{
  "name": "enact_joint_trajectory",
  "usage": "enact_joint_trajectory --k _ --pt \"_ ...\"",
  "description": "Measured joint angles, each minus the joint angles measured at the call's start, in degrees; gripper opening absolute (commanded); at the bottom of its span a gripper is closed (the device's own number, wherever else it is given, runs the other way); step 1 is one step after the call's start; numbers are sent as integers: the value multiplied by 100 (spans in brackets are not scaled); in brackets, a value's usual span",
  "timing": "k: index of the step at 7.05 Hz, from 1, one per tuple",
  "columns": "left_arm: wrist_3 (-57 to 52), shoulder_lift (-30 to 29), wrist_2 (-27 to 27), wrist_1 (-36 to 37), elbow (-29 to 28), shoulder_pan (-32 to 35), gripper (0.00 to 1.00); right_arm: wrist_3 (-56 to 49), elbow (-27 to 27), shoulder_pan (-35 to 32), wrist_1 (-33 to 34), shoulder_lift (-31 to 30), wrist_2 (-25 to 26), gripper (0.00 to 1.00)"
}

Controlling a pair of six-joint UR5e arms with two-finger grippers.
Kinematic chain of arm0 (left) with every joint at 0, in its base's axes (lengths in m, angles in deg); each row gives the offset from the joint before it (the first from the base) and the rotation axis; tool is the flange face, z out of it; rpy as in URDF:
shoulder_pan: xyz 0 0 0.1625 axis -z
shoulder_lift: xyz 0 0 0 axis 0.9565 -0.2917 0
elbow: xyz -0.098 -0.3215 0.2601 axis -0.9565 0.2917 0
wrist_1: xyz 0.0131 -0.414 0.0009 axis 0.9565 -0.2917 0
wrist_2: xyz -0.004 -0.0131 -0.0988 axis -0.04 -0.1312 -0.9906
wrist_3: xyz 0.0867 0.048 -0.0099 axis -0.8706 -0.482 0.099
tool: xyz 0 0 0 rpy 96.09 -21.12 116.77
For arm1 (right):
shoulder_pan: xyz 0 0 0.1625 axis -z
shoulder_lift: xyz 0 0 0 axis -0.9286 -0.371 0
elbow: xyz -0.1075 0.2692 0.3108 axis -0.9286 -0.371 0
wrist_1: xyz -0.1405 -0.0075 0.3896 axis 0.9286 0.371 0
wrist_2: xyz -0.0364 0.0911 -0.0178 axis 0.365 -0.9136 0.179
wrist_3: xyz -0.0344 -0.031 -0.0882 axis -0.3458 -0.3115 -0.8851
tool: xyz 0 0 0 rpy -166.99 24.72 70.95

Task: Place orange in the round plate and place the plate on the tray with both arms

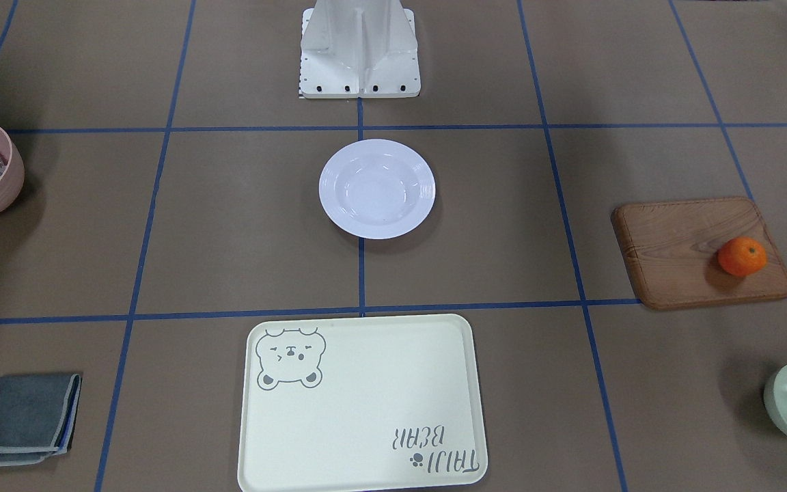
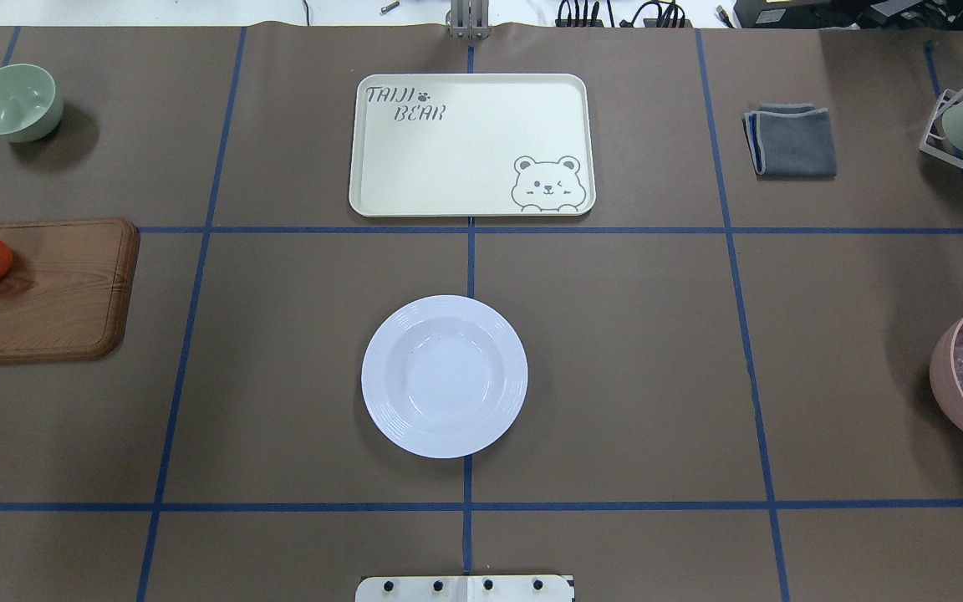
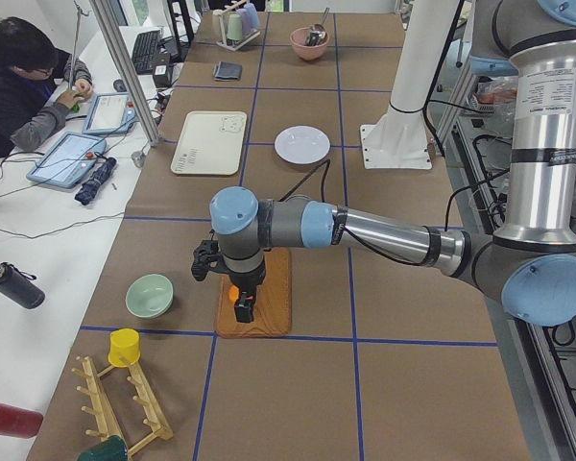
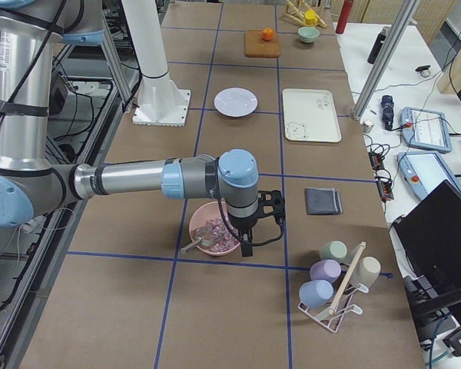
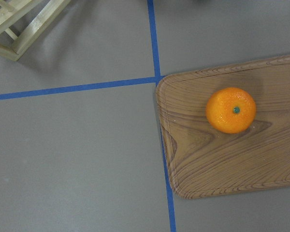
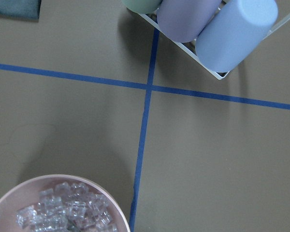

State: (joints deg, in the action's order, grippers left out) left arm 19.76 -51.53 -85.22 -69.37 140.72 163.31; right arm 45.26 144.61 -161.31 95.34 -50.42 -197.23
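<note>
1. The left end effector (image 3: 242, 309) is hanging fingers-down right over the orange (image 5: 230, 109). Only the side view is showing it, so I cannot tell whether it is released or clenched. The fruit is lying free beneath it, so this looks like the line-up for a pick from above.
2. The right end effector (image 4: 247, 247) is hovering just beside the pink bowl (image 4: 215, 231) at the desk's other end. I cannot tell its state either. It appears to be moving, well apart from the task's things.
3. The orange is sitting stem-up near one corner of the wooden board (image 1: 680, 249), on the robot's left side. That is probably why the left arm is taking it.
4. The round plate (image 2: 444, 376) is lying empty at the middle of the desk (image 2: 632, 351), in front of the robot's base. Both arms should be able to reach its rim there.
5. The tray (image 2: 471, 142) is lying bare beyond the plate, on the far side from the robot.
6. Judging by this, the task is only beginning, with nothing yet placed.
</note>
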Motion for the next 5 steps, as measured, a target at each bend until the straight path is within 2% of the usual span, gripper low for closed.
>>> enact_joint_trajectory --k 2,3,5 --pt "7 -77 -11 -177 14 -4 99 103 -23 140 -791 101 -290 100" --pt "19 -100 -10 -640 -8 -3 99 108 -44 293 -1152 181 -413 100" --pt "186 -196 95 -2416 -379 -5 99 113 -66 427 -1538 310 -646 100"
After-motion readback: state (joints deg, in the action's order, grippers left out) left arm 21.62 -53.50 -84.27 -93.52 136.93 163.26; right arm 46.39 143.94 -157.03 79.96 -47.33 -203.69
